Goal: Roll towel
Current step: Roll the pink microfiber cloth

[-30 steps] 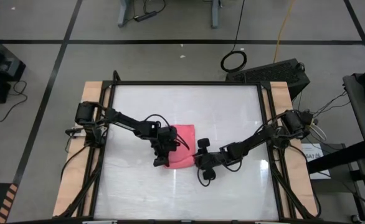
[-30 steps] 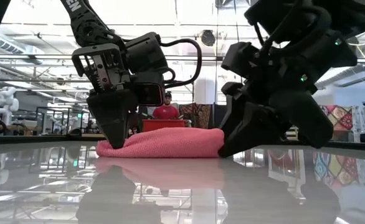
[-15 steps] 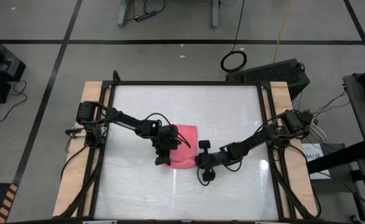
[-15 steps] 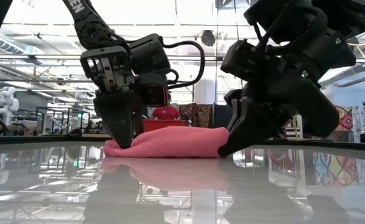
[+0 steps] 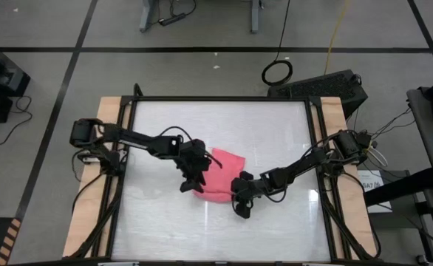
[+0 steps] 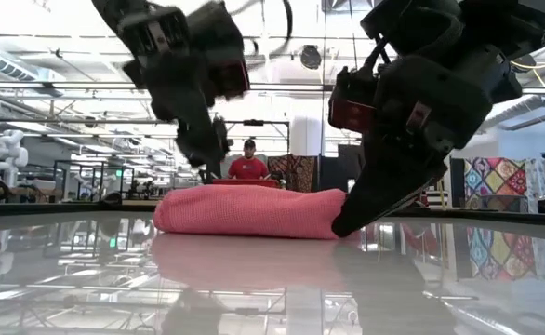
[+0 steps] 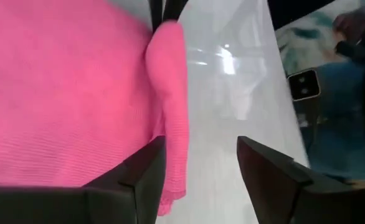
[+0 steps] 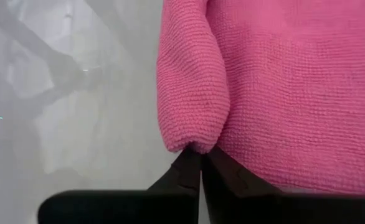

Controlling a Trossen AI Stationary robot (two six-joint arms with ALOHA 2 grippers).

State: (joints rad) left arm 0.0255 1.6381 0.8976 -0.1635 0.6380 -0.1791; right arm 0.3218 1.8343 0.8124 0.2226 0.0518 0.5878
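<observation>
High view: towel (image 5: 221,175), plain pink-red, partly folded, near the middle of the glossy white worktop (image 5: 275,133); left end effector (image 5: 189,179) at its left edge, right end effector (image 5: 240,198) at its lower right corner; both dark arms reach inward from the worktop's sides. Low view: towel (image 6: 252,210) a low, thick fold flat on the worktop; left end effector (image 6: 205,149) raised just above its left end, clear of it; right end effector (image 6: 347,221) tilted, tips on its right end; a person in red in the room behind. Left wrist view: fingers (image 7: 146,175) apart, towel's (image 7: 70,93) rolled edge beside one finger. Right wrist view: fingers (image 8: 184,172) closed, pinching the towel's (image 8: 282,87) folded corner.
</observation>
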